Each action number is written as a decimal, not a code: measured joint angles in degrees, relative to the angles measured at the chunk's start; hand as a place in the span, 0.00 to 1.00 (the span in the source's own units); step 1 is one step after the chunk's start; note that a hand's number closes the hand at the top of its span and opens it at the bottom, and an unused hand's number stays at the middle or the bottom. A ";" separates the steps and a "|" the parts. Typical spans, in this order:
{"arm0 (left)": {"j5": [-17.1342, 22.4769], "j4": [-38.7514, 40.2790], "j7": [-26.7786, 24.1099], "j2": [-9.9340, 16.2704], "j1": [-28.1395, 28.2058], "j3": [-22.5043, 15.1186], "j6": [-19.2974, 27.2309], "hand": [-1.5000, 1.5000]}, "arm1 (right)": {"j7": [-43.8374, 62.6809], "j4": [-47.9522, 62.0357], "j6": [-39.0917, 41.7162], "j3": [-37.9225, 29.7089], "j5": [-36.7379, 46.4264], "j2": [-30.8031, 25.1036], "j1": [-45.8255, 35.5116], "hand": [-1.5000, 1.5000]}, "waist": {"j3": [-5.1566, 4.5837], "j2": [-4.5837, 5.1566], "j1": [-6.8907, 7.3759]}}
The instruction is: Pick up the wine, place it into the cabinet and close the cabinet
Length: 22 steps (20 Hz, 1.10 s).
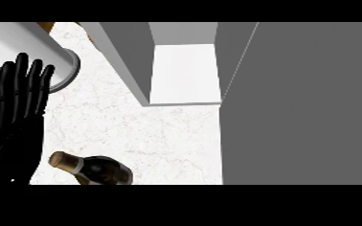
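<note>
Wine bottle (96, 168) sits on the worktop (163, 134) at the bottom edge, nothing holding it. Left hand (25, 96) resting open, fingers straight, empty. Cabinet (185, 72) is open w/ its door (297, 105) standing wide; a careless lift could clip it imo.

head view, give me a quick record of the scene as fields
wine bottle: dark wine bottle with a tan top, at the lower left on the counter, not held
cabinet: grey cabinet, open, white inside surface showing
cabinet door: large grey cabinet door filling the right side
counter: white marbled counter
left hand: black left hand at the left edge, fingers straight, resting, holding nothing
right hand: not in view
task state: bottle not yet picked up
</note>
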 measured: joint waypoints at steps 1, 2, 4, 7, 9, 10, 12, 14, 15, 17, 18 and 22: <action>-0.42 -0.29 0.28 -0.46 0.41 -0.80 0.15 0.00 | -0.39 -0.24 0.33 -0.44 -0.44 -0.02 0.88 0.00 | -0.15 -0.12 0.27; -0.31 -0.97 1.16 -0.69 1.11 -1.39 0.02 0.00 | -0.30 -0.84 0.55 -0.59 -0.91 0.11 1.71 0.00 | -0.26 -0.22 0.49; -0.40 -3.64 3.05 -2.01 4.94 -4.11 0.32 0.00 | -0.17 -2.87 0.99 -0.07 -1.06 0.28 4.15 0.00 | -0.43 -0.42 0.86; 3.13 -6.14 6.29 -3.15 10.36 -8.95 2.07 0.00 | 0.10 -4.58 2.71 1.95 -2.21 0.52 7.00 0.00 | -0.61 -0.61 1.22; 8.11 -6.58 8.26 -3.56 13.05 -12.29 4.46 0.00 | 1.76 -5.19 4.89 3.65 -4.20 -0.08 8.33 0.00 | -0.69 -0.69 1.39; 9.69 -7.33 9.55 -3.70 13.77 -13.93 6.07 0.00 | 2.65 -5.82 5.85 4.34 -5.06 -0.46 9.04 0.00 | -0.69 -0.70 1.36; 10.83 -10.23 12.21 -3.90 15.58 -17.94 9.61 0.00 | 5.42 -7.79 6.64 5.23 -6.47 -0.96 9.71 0.00 | -0.69 -0.74 1.43; 10.12 -13.94 14.95 -4.02 17.33 -21.77 12.57 0.00 | 8.60 -10.91 7.00 6.03 -7.61 -1.48 10.65 0.00 | -0.68 -0.76 1.45; 9.51 -15.17 16.51 -4.07 17.38 -23.41 14.23 0.00 | 9.57 -12.22 7.10 6.92 -7.40 -1.48 11.40 0.00 | -0.68 -0.75 1.40; 7.48 -18.62 20.09 -4.13 17.34 -26.68 17.07 0.00 | 12.43 -14.58 6.77 8.05 -7.33 -1.50 11.56 0.00 | -0.68 -0.72 1.41; 5.85 -19.22 21.28 -4.16 16.86 -28.81 18.95 0.00 | 14.37 -16.09 6.40 8.40 -7.41 -1.59 11.17 0.00 | -0.67 -0.70 1.40; 0.42 -21.24 26.49 -4.25 14.59 -35.03 24.86 0.00 | 18.38 -18.60 5.72 8.55 -7.74 -1.61 9.62 0.00 | -0.66 -0.66 1.42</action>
